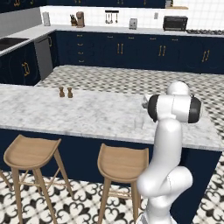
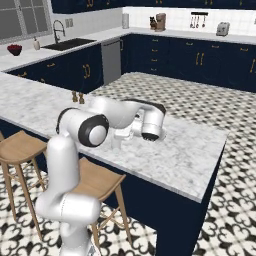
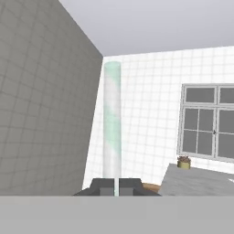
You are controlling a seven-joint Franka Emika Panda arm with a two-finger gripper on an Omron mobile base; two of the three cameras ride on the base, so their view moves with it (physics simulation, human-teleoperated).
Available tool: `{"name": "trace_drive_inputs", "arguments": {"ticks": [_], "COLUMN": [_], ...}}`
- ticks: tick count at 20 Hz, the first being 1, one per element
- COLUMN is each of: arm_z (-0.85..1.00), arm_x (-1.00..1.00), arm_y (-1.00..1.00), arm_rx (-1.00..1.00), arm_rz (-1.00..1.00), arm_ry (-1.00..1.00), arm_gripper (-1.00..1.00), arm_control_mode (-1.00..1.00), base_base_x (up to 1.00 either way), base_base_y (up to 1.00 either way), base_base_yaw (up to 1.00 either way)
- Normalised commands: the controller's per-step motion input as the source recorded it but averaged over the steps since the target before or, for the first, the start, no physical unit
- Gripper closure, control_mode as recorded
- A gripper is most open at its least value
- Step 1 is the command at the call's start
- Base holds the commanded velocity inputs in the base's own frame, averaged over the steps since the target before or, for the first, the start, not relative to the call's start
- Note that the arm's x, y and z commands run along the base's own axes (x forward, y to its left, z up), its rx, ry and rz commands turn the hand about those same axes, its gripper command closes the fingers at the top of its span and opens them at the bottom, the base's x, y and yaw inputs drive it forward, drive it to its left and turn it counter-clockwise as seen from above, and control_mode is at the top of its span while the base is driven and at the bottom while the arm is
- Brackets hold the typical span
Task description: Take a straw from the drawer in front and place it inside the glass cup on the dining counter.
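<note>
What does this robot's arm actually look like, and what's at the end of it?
The arm is built of smooth, glossy white rounded segments, thick and tube-like, with dark black bands and caps at the joints. No loose cables or markings show on it. At its end sits the gripper, a small white to light grey block with two short, squared dark grey finger tips.

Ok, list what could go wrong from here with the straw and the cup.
The gripper pinches the straw only at its very end, so it may tilt or slip. The glass cup is faint against the dining counter and sits near its edge beside the arm, so it could be knocked.
</note>
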Motion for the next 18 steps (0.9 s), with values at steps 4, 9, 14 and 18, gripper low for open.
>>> {"name": "trace_drive_inputs", "arguments": {"ticks": [4,9,14,18], "arm_z": [-0.19,-0.04,-0.13,-0.16], "arm_x": [0.01,0.13,0.16,0.15], "arm_y": [0.0,0.0,0.0,0.0], "arm_rx": [-0.01,-0.02,-0.04,-0.03], "arm_rz": [-0.03,-0.03,-0.04,-0.01], "arm_ry": [-0.03,0.0,-0.01,-0.01], "arm_gripper": [1.0,1.0,1.0,1.0], "arm_control_mode": [-1.0,-1.0,-1.0,-1.0], "base_base_x": [0.0,0.0,0.0,0.0], "base_base_y": [0.0,0.0,0.0,0.0], "base_base_yaw": [0.0,0.0,0.0,0.0]}}
